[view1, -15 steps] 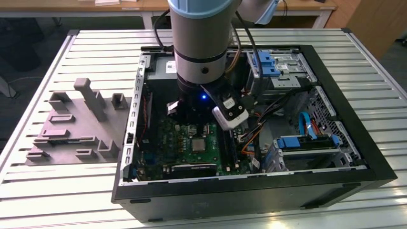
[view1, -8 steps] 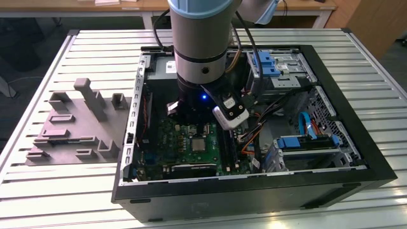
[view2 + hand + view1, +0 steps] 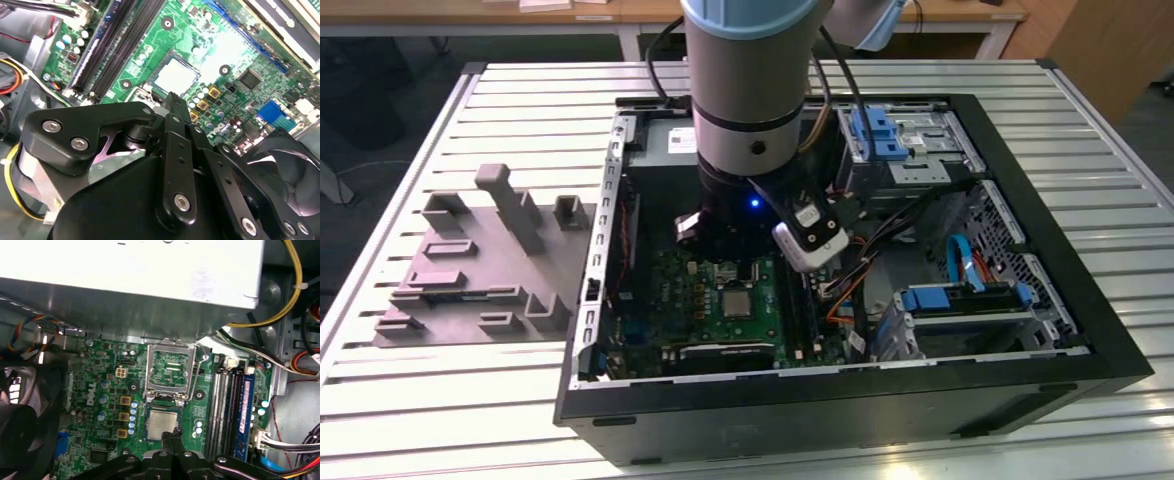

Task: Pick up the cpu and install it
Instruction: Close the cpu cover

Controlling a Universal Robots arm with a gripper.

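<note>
The cpu (image 3: 162,422) is a small square chip with a silvery top. It lies flat in the socket on the green motherboard (image 3: 100,375), and it also shows in the second wrist view (image 3: 175,75) and the exterior view (image 3: 736,303). The socket's metal frame lid (image 3: 170,371) stands swung open beside it. My gripper (image 3: 173,434) hovers just above the cpu's near edge with its black fingers (image 3: 172,107) pressed together and nothing between them. It does not touch the chip. The arm (image 3: 747,120) reaches down into the open computer case (image 3: 1067,330).
A big grey power supply box (image 3: 130,270) sits past the socket. Memory slots (image 3: 225,405) and cable bundles (image 3: 290,355) flank one side, a black fan (image 3: 20,425) the other. Drive cages (image 3: 907,145) fill the case's right part. A grey fixture plate (image 3: 480,265) lies at the exterior view's left.
</note>
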